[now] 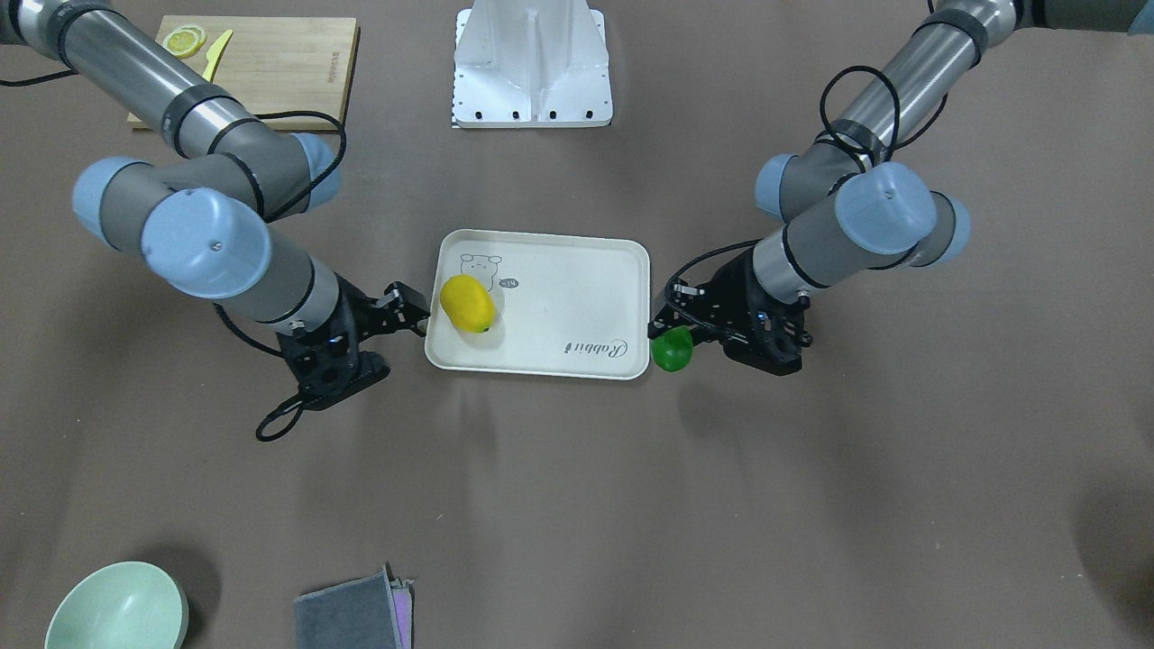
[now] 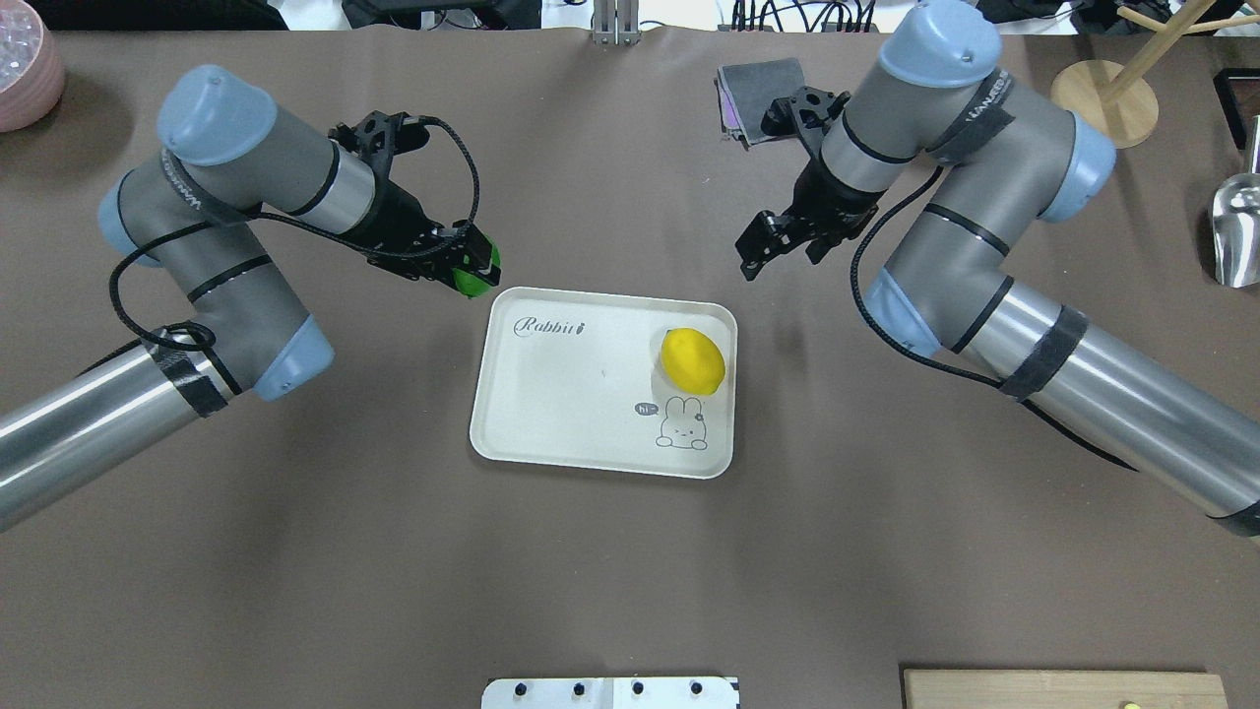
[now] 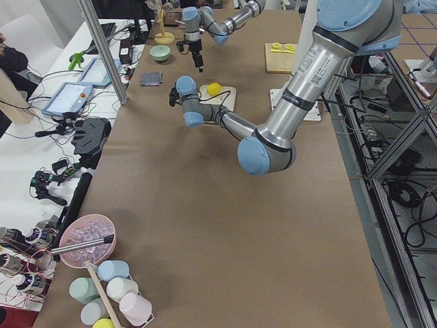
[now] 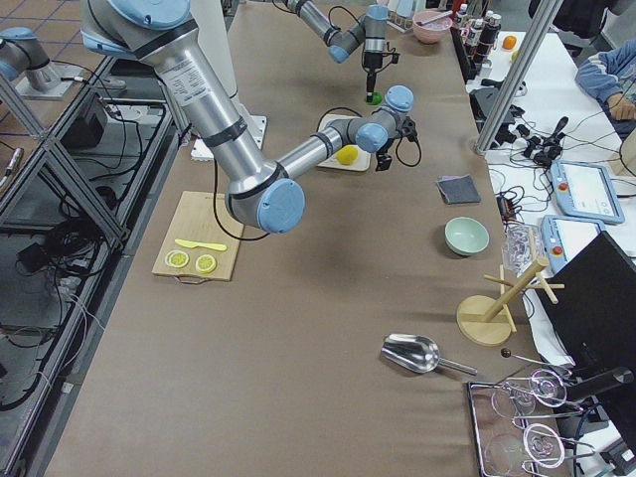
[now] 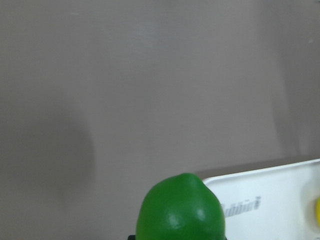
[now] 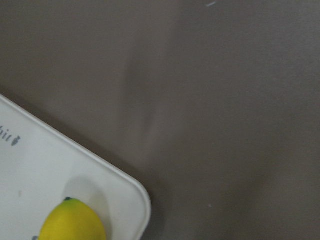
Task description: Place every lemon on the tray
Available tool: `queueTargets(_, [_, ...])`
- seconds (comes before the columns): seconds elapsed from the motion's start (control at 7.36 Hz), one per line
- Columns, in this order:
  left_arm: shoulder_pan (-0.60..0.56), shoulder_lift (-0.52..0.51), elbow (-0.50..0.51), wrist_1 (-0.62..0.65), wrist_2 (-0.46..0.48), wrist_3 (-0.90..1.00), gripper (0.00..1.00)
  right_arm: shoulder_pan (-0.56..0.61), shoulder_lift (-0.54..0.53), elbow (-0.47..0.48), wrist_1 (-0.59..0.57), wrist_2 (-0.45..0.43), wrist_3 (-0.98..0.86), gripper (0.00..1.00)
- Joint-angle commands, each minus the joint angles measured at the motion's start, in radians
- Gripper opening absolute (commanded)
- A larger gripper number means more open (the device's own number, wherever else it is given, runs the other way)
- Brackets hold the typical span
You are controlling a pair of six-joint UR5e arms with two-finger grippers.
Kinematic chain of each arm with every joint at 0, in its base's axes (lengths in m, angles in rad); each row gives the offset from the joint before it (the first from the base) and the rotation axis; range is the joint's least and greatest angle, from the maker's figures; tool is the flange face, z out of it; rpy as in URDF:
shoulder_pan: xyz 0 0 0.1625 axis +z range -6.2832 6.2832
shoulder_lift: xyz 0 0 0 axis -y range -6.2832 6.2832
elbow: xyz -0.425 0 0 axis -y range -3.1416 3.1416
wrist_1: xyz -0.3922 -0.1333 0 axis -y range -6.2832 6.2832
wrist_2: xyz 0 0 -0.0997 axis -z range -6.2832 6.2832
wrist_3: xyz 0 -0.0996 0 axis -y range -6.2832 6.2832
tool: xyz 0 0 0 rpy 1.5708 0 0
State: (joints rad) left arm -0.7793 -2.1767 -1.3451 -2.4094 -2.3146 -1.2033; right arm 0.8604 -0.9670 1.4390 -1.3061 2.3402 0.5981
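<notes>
The cream tray with the "Rabbit" print lies mid-table. The yellow lemon rests on it by its right rim, above the rabbit drawing; it also shows in the front view and the right wrist view. My left gripper is shut on the green lemon, held just outside the tray's far-left corner; the lemon fills the bottom of the left wrist view with the tray's rim beside it. My right gripper is open and empty, just off the tray's far-right corner.
A wooden cutting board with lemon slices and a yellow knife lies near the robot's right side. A pale green bowl and a grey cloth sit at the operators' edge. A wooden stand and a metal scoop stand far right.
</notes>
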Motion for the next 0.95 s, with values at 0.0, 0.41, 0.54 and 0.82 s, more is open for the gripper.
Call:
queueTargets(0.0, [0.076,-0.028,0.001,-0.010,0.004,-0.065,0.00,0.077,-0.115,0.020,0.098,0.058,-0.090,0.99])
queueTargets(0.41, [0.129,-0.031,0.009,-0.008,0.006,-0.065,0.00,0.127,-0.348,0.104,0.342,0.103,-0.093,0.99])
queueTargets(0.54, [0.150,-0.031,0.023,-0.008,0.033,-0.065,0.00,0.153,-0.408,0.163,0.350,0.103,-0.121,0.99])
queueTargets(0.82, [0.163,-0.032,0.029,-0.005,0.047,-0.071,0.35,0.251,-0.485,0.175,0.343,0.094,-0.208,0.99])
